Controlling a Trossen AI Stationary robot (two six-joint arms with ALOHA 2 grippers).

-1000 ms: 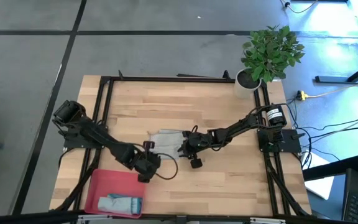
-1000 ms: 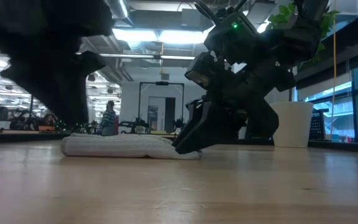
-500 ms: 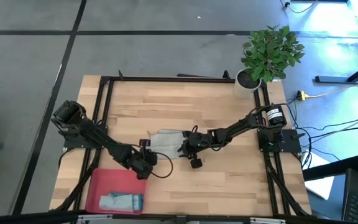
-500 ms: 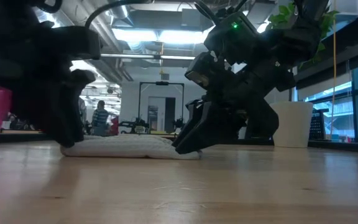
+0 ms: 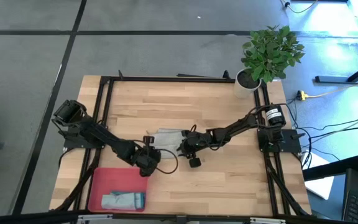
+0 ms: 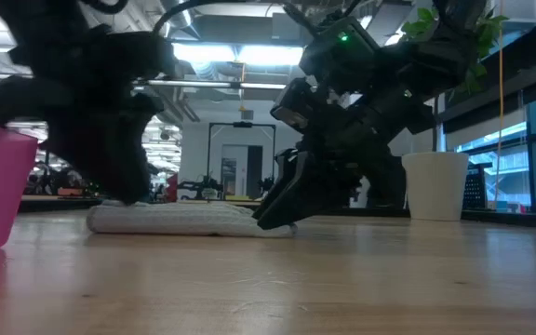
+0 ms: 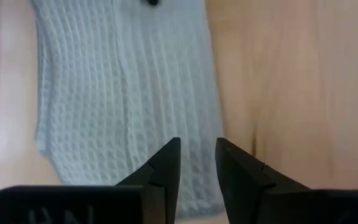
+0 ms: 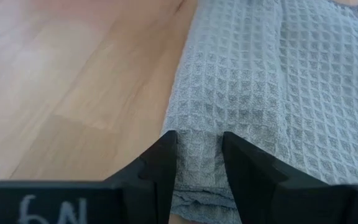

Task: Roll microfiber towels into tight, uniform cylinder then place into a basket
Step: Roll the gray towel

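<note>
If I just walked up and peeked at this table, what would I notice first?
Probably the two dark robot arms meeting in the middle of the wooden table over a grey towel. The right gripper is part open at one end of it, and the left gripper hovers at the other end. Next, the pink-red basket at the near left corner, with a blue towel rolled up inside.

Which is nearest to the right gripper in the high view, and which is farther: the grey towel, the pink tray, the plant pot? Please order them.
From the right gripper:
1. Grey towel, directly at it, mid-table.
2. Pink tray, near left corner.
3. Plant pot, far right corner.
</note>
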